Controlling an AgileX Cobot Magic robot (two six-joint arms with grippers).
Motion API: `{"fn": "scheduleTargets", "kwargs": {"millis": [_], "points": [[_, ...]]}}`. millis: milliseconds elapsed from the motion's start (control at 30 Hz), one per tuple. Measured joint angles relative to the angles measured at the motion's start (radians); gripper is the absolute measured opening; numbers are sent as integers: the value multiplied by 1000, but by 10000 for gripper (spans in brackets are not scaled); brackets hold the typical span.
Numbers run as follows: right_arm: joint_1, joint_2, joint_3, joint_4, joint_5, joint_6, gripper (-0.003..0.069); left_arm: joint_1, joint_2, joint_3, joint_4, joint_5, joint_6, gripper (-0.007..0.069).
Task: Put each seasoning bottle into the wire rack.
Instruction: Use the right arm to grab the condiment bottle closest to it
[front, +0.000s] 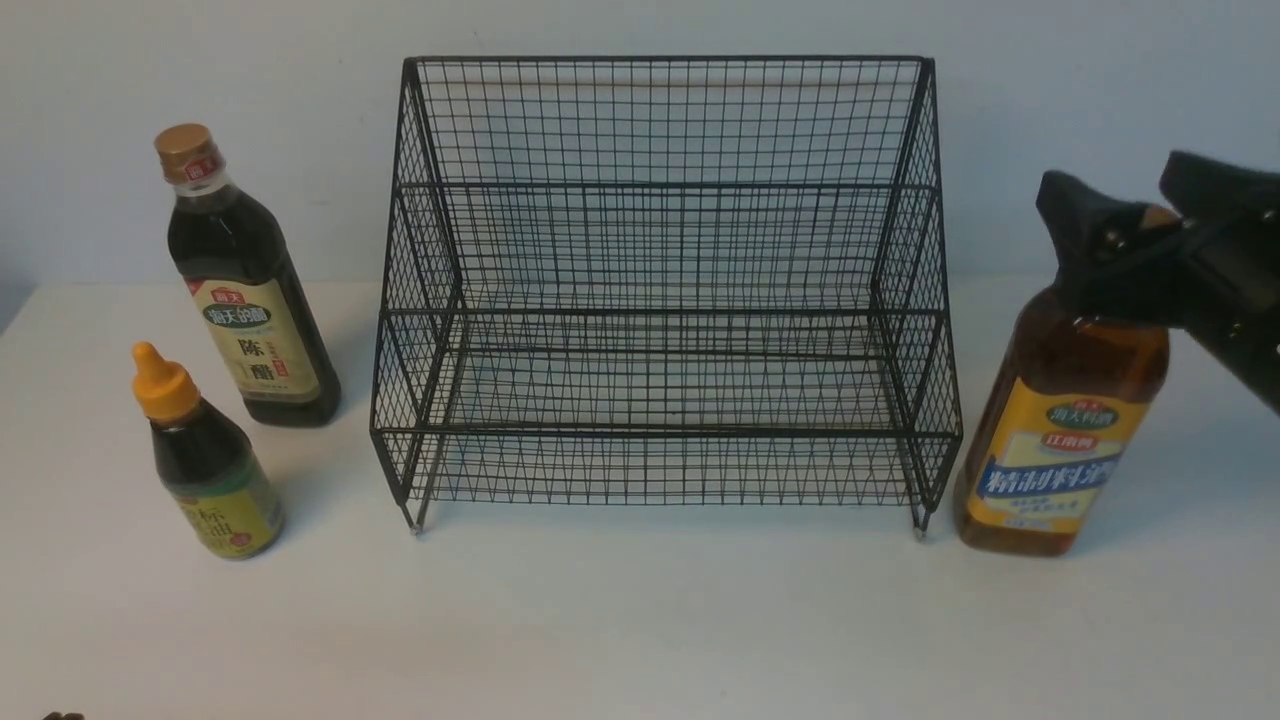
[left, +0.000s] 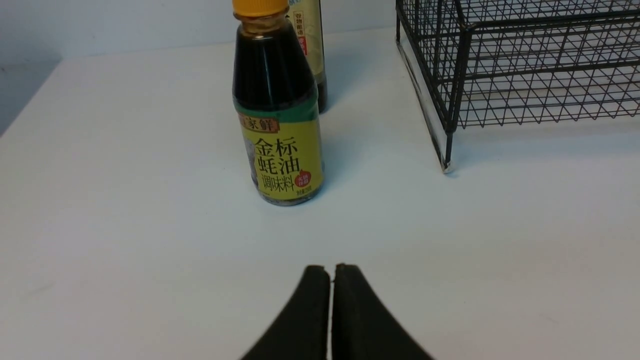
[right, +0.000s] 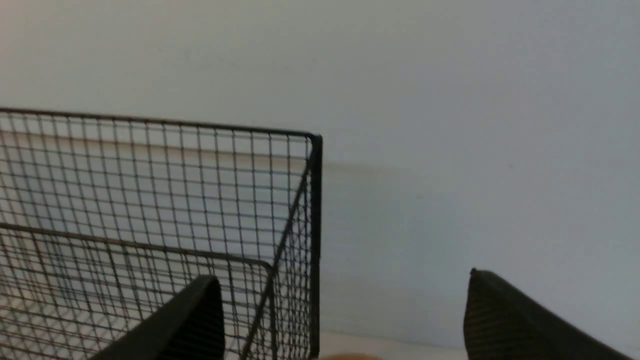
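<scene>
While ribbed right fingers (right: 500, 320) gape around the amber bottle (front: 1060, 440), left fingers (left: 305, 315) pressed together, black wire-mesh rack (front: 660, 430)

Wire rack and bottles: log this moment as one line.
wire rack empty; right gripper open, straddling amber bottle cap; left gripper shut, facing short bottle; tall dark bottle standing

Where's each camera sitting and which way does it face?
Front view: at the robot's centre, facing forward at the wire rack, vinegar bottle, oyster sauce bottle, cooking wine bottle; right gripper shows, open.
Left wrist view: on that wrist, facing the oyster sauce bottle; shut left gripper shows.
Right wrist view: on that wrist, facing the rack's upper corner; open fingers show.
All three share the rack.
</scene>
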Motion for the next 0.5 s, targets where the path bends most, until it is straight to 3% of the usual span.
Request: {"fn": "scheduleTargets", "kwargs": {"millis": [167,233,267,300,500], "points": [[0,32,3,46,-1,-29,529,0,0,0,0,0,0,-5],[0,35,3,48,-2,-35,446,0,0,0,0,0,0,-5],[2,35,3,47,-3,-38,332,0,0,0,0,0,0,-5],[2,35,3,46,-3,-40,305,0,0,0,0,0,0,-5],[2,-1,-2,-8,62,-37,309,0,0,0,0,0,0,-5]]}}
